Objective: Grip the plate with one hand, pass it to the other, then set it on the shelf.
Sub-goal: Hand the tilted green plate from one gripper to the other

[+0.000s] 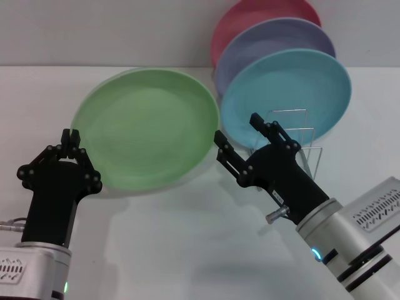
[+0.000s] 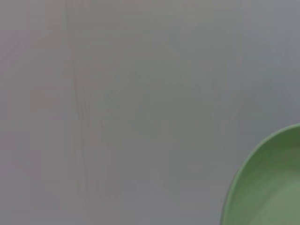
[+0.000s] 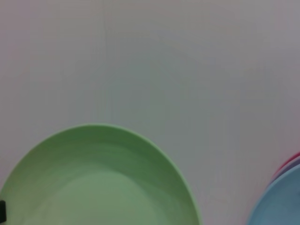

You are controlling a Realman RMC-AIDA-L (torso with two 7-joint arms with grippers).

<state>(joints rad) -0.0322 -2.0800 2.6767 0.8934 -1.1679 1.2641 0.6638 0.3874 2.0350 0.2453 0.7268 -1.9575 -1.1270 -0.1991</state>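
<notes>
Plate (image 1: 147, 128), light green, held tilted above white tabletop (image 1: 187, 250), face toward camera, left of shelf. Left hand (image 1: 70, 142) pinched on plate's left rim, fingers closed on edge. Right hand (image 1: 240, 134) just beside plate's right rim, fingers spread wide, gripping nothing; contact with rim unclear. Shelf (image 1: 300, 134), thin silver wire, stood behind right hand, carrying turquoise plate (image 1: 294, 87), lavender plate (image 1: 275, 37) and pink plate (image 1: 250, 15) upright, one behind another. Both wrist views showed green plate edge against pale wall.
</notes>
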